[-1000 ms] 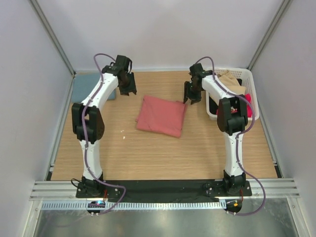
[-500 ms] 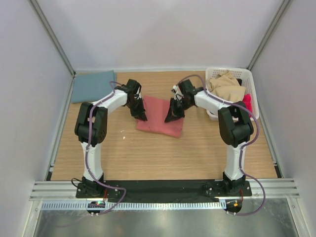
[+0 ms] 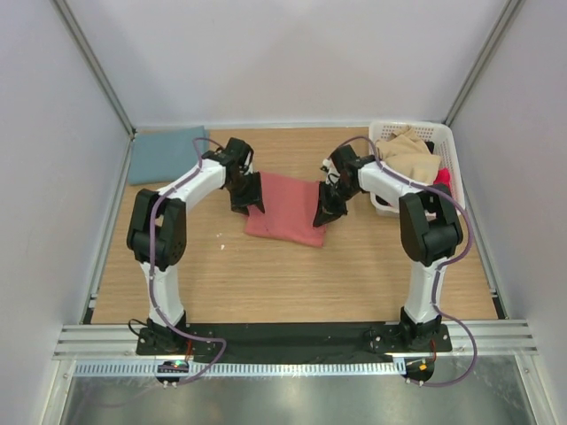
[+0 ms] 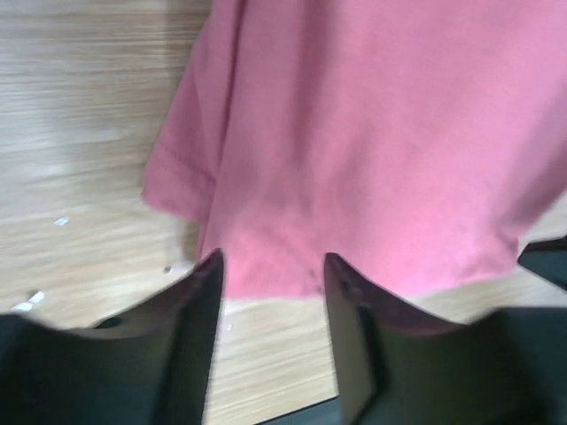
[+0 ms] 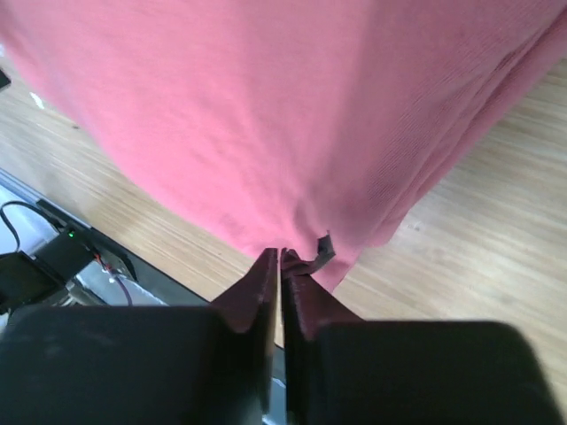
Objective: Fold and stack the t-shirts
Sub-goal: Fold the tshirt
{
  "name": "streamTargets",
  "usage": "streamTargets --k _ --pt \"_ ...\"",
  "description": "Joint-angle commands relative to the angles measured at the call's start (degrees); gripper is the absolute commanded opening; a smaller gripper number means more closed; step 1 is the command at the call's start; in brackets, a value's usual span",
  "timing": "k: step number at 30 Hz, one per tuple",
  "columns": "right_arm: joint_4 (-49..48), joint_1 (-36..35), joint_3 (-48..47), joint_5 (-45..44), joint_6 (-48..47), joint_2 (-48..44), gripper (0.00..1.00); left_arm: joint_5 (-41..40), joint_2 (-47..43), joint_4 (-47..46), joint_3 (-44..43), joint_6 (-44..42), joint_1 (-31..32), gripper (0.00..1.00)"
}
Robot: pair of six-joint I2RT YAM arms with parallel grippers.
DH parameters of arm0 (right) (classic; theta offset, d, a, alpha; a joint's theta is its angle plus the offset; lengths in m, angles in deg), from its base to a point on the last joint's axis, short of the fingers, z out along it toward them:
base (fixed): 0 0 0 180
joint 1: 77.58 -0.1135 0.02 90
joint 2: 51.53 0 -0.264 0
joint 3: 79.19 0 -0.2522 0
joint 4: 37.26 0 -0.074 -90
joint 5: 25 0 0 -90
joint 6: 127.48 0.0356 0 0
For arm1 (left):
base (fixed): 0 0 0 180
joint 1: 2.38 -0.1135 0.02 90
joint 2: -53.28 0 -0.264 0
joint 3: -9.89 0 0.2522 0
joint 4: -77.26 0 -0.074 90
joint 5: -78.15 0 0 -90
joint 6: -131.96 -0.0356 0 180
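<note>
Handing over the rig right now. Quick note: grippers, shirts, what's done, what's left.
Grippers: the left gripper is open, fingers at the left edge of the salmon-red t-shirt. The right gripper is shut empty above its right edge.
Things: the salmon-red t-shirt lies folded between the arms; the teal-blue t-shirt is folded at the far left.
Done: both look folded.
Left: probably close the left gripper, then stack salmon on teal. The white basket holds more cloth.

The salmon-red t-shirt lies between left arm and right arm
</note>
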Motion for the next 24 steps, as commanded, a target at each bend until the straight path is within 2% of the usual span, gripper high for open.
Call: streamTargets --k 1,4,5,7,9,11,13,14,16,19,21,24 --pt "3.43 -0.28 -5.37 -2.71 -2.16 -6.11 0.16 -3.32 -6.35 1.14 -4.08 -6.55 -0.34 0.54" --pt "5.09 -0.36 -7.22 -4.9 -3.47 -7.69 0.32 -1.32 -3.55 2.63 -9.17 -11.81 -2.35 0.64" --pt "5.62 -0.36 -7.66 -5.61 -3.65 -7.87 0.35 -1.39 -1.62 2.9 -12.41 -12.97 -2.79 0.68" --pt "7.02 -0.28 -8.54 -5.79 -4.7 -7.78 0.36 -1.66 -0.03 1.94 -15.07 -16.05 -3.41 0.67" --pt "6.51 -0.36 -9.07 -3.69 -4.62 -7.87 0.32 1.66 2.35 2.02 -19.64 -17.11 -3.85 0.6" --pt "3.79 -0.36 -8.2 1.03 -2.61 -7.78 0.29 10.26 3.32 0.8 -21.23 -16.07 -3.85 0.5" --pt "0.37 -0.54 -7.32 6.13 0.02 -6.38 0.25 15.02 3.93 -2.44 -20.71 -13.52 -3.5 0.39" --pt "-0.78 -0.71 -6.53 9.99 0.65 -5.59 0.22 19.57 4.28 -4.03 -19.92 -11.16 -3.07 0.37" --pt "-2.45 -2.12 -6.0 11.26 1.01 -3.39 0.12 21.45 5.51 -7.62 -16.68 -8.34 -2.28 0.33" --pt "-5.0 -2.56 -3.37 12.23 2.14 -1.46 0.08 19.01 7.89 -8.17 -13.68 -5.34 -1.22 0.34" --pt "-5.19 -2.56 -1.87 10.05 1.45 -0.75 0.08 12.69 8.94 -7.56 -11.93 -2.88 -1.13 0.34" --pt "-4.57 -2.56 -1.08 7.84 -0.3 0.74 0.07 4.97 11.75 -1.24 -12.01 -0.6 -0.95 0.34"
